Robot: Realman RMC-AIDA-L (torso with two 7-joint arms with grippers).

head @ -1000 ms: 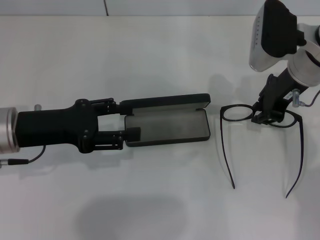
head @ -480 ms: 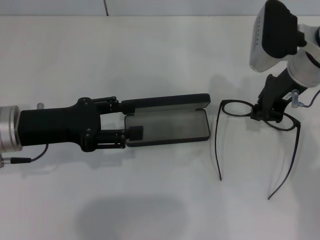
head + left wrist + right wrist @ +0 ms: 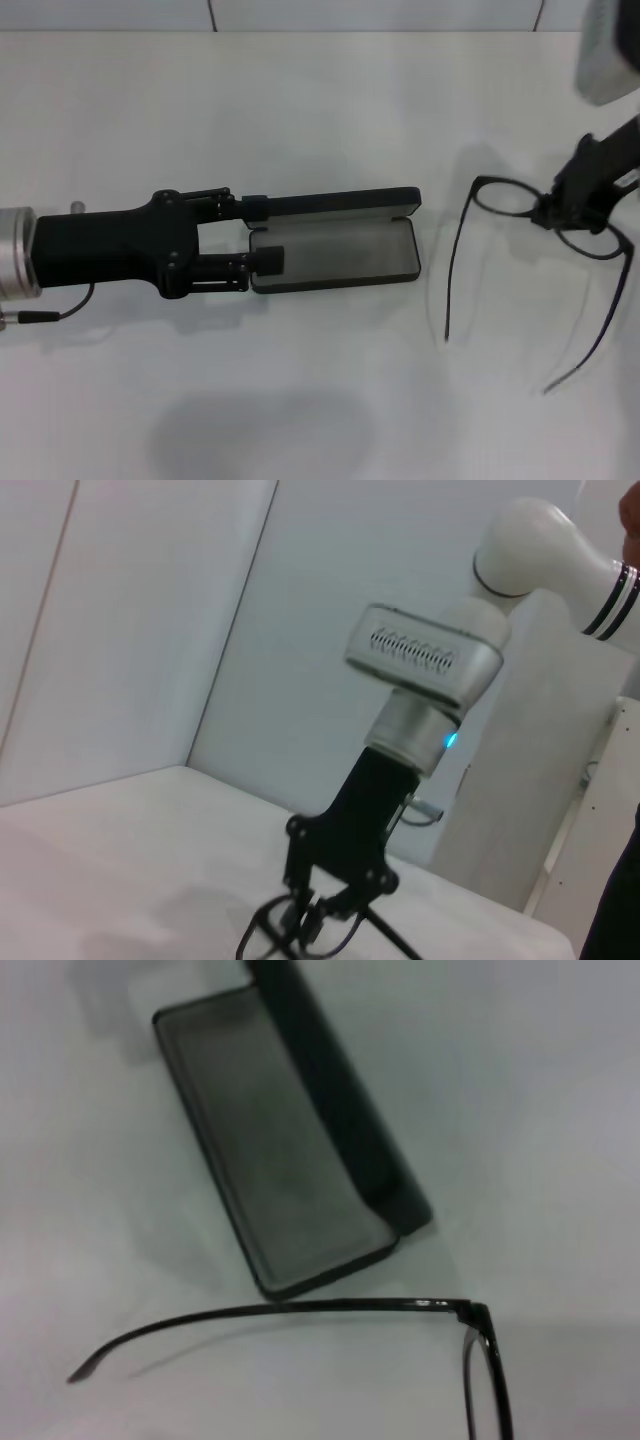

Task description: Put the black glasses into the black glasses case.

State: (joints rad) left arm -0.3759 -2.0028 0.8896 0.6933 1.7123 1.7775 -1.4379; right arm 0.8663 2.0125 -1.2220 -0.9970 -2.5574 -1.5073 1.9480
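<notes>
Your right gripper [image 3: 572, 207], far right of frame, is clamped on the black glasses [image 3: 520, 200] at the bridge — lifted, temples dangling — while the left gripper [image 3: 258, 235], jaws spread, hovers over the open black glasses case [image 3: 340, 250] mid-frame.

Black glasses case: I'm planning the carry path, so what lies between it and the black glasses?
Nothing: the head view shows only bare table between the black glasses case and the black glasses.

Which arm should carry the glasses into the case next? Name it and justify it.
Right. The right pincer is shut on the black glasses at the frame front, holding them beside the open black glasses case. The left pincer is open and empty above the case's left end.
</notes>
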